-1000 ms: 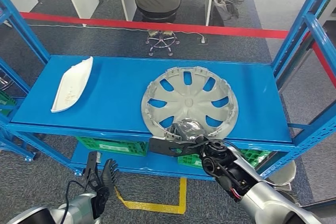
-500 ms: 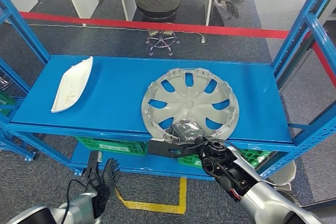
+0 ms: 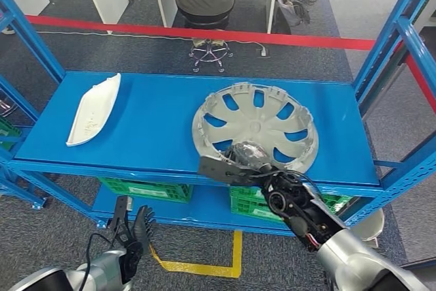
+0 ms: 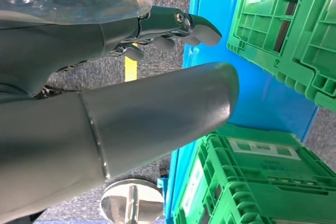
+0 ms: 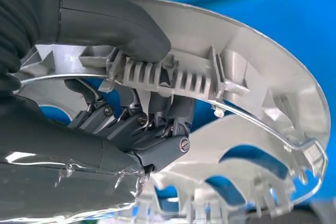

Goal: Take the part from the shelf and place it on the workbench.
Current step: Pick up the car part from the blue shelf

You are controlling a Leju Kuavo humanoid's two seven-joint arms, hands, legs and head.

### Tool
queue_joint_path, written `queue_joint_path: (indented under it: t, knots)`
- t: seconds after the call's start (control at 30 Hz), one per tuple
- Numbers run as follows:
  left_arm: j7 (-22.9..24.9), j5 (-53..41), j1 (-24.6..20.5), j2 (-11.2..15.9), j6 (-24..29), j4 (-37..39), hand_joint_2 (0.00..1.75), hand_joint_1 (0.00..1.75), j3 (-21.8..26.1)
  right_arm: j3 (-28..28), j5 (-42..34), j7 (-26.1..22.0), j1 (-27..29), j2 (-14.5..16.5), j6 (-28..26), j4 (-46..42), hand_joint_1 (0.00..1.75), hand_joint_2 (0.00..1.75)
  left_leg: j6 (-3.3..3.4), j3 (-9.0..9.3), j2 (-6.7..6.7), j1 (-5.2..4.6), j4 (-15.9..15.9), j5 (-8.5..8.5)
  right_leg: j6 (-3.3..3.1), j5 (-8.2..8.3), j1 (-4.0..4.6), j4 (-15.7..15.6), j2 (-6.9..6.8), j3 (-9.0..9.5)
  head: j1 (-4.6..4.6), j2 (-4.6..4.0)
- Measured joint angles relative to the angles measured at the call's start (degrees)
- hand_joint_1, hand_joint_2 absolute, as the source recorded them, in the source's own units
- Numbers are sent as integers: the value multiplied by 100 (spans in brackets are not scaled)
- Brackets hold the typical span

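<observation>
Nearest me, my left hand (image 3: 135, 235) hangs low beside the shelf frame, fingers (image 4: 200, 31) loosely apart and holding nothing; I judge it is kept down there so it stays out of the way while the other arm works. Its wrist view looks past the thumb at the green crates (image 4: 285, 19) on the lower shelf level. Further forward, my right hand (image 3: 246, 163) reaches over the front edge of the blue shelf (image 3: 149, 127) and grips the near rim of the silver wheel cover (image 3: 255, 126), the part I am meant to carry to the workbench. In the right wrist view my thumb presses on one face of the ribbed rim while my darker fingers (image 5: 130, 124) curl under the other, so the rim is pinched between them. The cover lies on the shelf's right half, and whether its near edge is lifted off I cannot tell. Well apart on the left lies a white curved panel (image 3: 94, 109), and beyond the shelf a person sits on a chair (image 3: 208, 51).
</observation>
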Motion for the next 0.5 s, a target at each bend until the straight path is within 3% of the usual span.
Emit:
queue_joint_path:
  t: [0.5]
  knots:
    - [-109,122,125,73,0,0,0,0,-1,-1030,-1179,-18,-393,-327,-360,-853,175,175,0,-3,0,0,1,0,0,0,0,-1,1,-2,4,0]
